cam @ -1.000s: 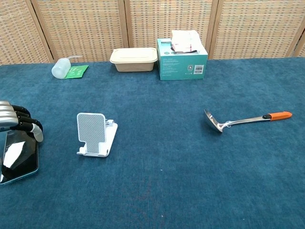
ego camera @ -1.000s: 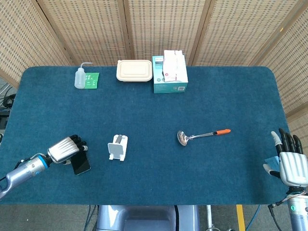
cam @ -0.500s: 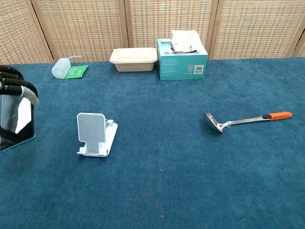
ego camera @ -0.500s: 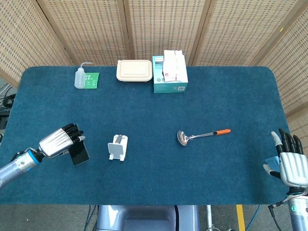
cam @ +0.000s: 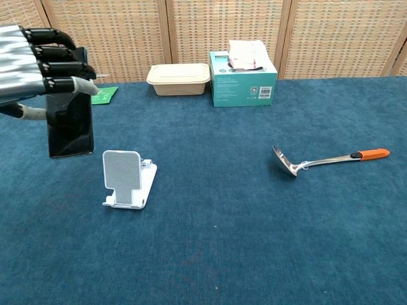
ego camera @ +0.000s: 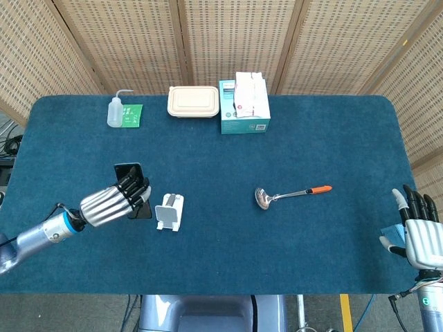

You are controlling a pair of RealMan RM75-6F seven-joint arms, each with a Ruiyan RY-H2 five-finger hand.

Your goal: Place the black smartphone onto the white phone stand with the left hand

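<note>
The left hand [ego camera: 111, 202] holds the black smartphone [cam: 70, 124] upright, clear of the counter [ego camera: 228, 249], its dark fingers [cam: 54, 67] curled over the upper part of the phone with the thumb on the far side. In the chest view the phone's lower edge hangs just above and to the left of the white phone stand [cam: 129, 180], not touching it; the stand's backrest tilts away beneath the fingertips. The head view shows the phone beside the stand's left side, with open blue cloth all round the hand, toward the near edge and out to the left edge.

Well to the right of those fingers lies a ladle [ego camera: 291, 194], orange handle pointing right, with bare counter between it and the stand.

Along the far edge, well beyond the fingers, stand a squeeze bottle [ego camera: 116, 111] by a green card [ego camera: 133, 115], a lidded beige food box [ego camera: 193, 102] whose contents are hidden, and a teal tissue box [ego camera: 243, 111] with white tissue [cam: 248, 53] bulging out of its top.

The right hand [ego camera: 419, 233] sits at the counter's right near corner, fingers straight, slightly apart, holding nothing.
</note>
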